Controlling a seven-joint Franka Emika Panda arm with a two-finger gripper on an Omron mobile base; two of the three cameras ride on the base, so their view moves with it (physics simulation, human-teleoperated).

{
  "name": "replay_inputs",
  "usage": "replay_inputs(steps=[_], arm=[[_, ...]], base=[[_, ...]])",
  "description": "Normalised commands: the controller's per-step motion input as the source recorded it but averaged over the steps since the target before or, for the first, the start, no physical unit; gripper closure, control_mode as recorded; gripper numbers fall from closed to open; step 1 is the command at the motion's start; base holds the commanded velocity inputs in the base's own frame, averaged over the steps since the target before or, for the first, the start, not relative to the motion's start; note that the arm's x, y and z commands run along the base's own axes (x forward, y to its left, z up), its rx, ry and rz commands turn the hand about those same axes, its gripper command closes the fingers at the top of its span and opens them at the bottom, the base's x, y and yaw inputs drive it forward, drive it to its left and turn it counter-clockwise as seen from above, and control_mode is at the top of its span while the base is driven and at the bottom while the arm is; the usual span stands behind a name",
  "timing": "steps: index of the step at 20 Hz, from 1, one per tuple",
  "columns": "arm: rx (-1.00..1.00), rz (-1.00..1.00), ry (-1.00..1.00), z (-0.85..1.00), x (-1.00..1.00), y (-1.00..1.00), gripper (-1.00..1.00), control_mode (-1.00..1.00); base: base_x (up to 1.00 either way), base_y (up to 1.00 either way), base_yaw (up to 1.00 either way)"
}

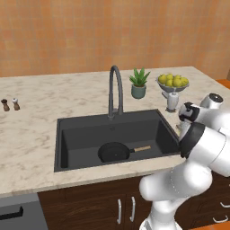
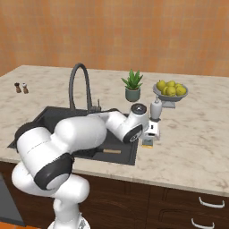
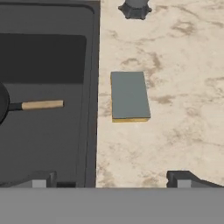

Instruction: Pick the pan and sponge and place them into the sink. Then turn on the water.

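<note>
The black pan (image 1: 114, 152) lies in the dark sink (image 1: 81, 134), its wooden handle (image 3: 42, 105) pointing toward the right wall. The sponge (image 3: 129, 95), grey on top with a yellow lower layer, rests flat on the counter just right of the sink's rim (image 3: 92, 87). My gripper (image 3: 111, 179) hangs open above it, one fingertip over the basin's edge and the other over the counter, with nothing between them. From the right base view the gripper (image 2: 149, 136) points down at the sponge (image 2: 147, 144). No water shows under the arched faucet (image 1: 116, 87).
Behind the sponge stands a small white-grey bottle (image 2: 155, 108). Further back are a potted plant (image 1: 139, 83) and a bowl of lemons (image 1: 173, 82). Two small shakers (image 1: 11, 104) sit far left on the marble counter. My arm reaches across the sink's right end.
</note>
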Motion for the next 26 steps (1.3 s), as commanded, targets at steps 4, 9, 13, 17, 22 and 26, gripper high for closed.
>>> replay_inputs(steps=[4, 9, 13, 17, 22, 26], arm=[[0.02, 0.00, 0.00, 0.00, 0.25, -0.08, -1.00, -1.00], [0.00, 0.00, 0.01, -0.06, 0.28, 0.00, -1.00, -1.00], [0.00, 0.00, 0.10, -0.32, 0.26, 0.00, -1.00, -1.00], [0.00, 0.00, 0.11, -0.31, 0.25, 0.00, -1.00, -1.00], [0.00, 0.00, 0.05, -0.13, 0.31, 0.00, -1.00, -1.00], [0.00, 0.00, 0.06, -0.23, 0.31, -0.01, -1.00, -1.00]], base=[[0.00, 0.00, 0.00], [0.00, 0.00, 0.00], [0.00, 0.00, 0.00], [0.00, 0.00, 0.00], [0.00, 0.00, 0.00], [0.00, 0.00, 0.00]])
